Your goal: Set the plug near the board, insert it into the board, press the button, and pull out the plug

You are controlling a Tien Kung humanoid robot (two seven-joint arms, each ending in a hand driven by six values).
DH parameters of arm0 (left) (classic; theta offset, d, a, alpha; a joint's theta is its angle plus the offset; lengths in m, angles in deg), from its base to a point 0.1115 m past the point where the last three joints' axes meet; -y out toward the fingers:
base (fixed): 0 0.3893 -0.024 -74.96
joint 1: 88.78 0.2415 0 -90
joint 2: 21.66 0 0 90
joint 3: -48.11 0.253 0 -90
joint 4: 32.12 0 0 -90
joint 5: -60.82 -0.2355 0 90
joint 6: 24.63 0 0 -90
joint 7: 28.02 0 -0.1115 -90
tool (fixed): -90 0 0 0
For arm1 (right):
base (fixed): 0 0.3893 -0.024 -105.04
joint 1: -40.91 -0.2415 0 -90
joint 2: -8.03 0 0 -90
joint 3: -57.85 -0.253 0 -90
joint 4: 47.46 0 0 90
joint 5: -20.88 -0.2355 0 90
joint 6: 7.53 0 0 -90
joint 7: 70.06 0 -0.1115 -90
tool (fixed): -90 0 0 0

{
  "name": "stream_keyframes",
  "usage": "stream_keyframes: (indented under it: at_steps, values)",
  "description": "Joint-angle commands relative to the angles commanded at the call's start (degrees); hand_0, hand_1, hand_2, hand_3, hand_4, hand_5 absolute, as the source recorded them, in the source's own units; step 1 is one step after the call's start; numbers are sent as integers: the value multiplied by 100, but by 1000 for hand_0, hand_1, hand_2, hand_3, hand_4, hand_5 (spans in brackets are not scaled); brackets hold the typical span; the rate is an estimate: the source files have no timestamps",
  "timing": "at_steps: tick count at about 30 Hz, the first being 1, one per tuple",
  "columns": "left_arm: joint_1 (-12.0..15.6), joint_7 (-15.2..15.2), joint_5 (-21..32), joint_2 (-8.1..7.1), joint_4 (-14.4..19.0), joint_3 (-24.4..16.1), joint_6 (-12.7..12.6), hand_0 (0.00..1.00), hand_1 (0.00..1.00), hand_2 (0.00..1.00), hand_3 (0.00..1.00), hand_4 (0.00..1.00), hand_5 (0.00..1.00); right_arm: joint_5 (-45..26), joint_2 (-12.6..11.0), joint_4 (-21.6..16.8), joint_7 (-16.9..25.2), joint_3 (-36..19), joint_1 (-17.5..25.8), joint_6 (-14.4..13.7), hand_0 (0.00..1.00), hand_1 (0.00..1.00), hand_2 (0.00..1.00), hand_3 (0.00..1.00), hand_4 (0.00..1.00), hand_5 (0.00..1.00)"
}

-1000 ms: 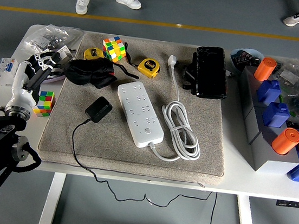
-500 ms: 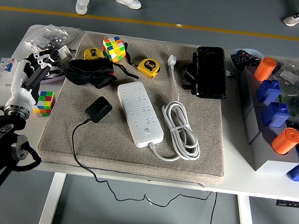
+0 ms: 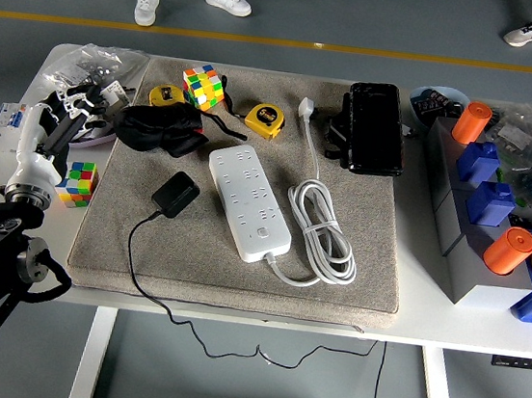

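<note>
The black plug (image 3: 175, 193) is lying flat on the grey mat (image 3: 375, 261), just beside the left edge of the white power board (image 3: 248, 202), with its thin black cable (image 3: 139, 281) running down over the mat's near edge and hanging below the table (image 3: 444, 328). The board is lying diagonally at the mat's centre, its button (image 3: 262, 234) facing up near the lower end, and its own coiled white cord (image 3: 321, 227) is resting to the right of it. The left hand (image 3: 56, 130) is hovering over the table's left margin, well apart from the plug, with the fingers (image 3: 75, 110) released and grasping nothing; a small colour cube (image 3: 79, 184) is sitting just beside the wrist. Behind the board, a black cloth (image 3: 158, 130), a larger colour cube (image 3: 202, 85), a yellow tape measure (image 3: 265, 119) and a black case (image 3: 374, 127) are lying along the far part of the mat. Grey and blue blocks with orange cylinders (image 3: 509, 250) are standing at the right.
</note>
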Motion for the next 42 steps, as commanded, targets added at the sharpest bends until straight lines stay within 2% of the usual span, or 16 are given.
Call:
stream_keyframes:
  at_steps: [19,30,42]
  values:
    - [227,29,-3,-174,135,-53,27,434,555,559,571,890,453,44,8,-2,-111,35,148,12,600,659,603,501,776,487]
    - [277,49,7,-291,167,87,42,432,555,559,571,891,455,116,11,-6,-200,-60,229,-8,604,665,617,506,794,505]
    - [241,66,10,-282,194,121,51,431,555,559,572,891,458,38,-2,23,-265,40,295,48,604,666,621,508,801,511]
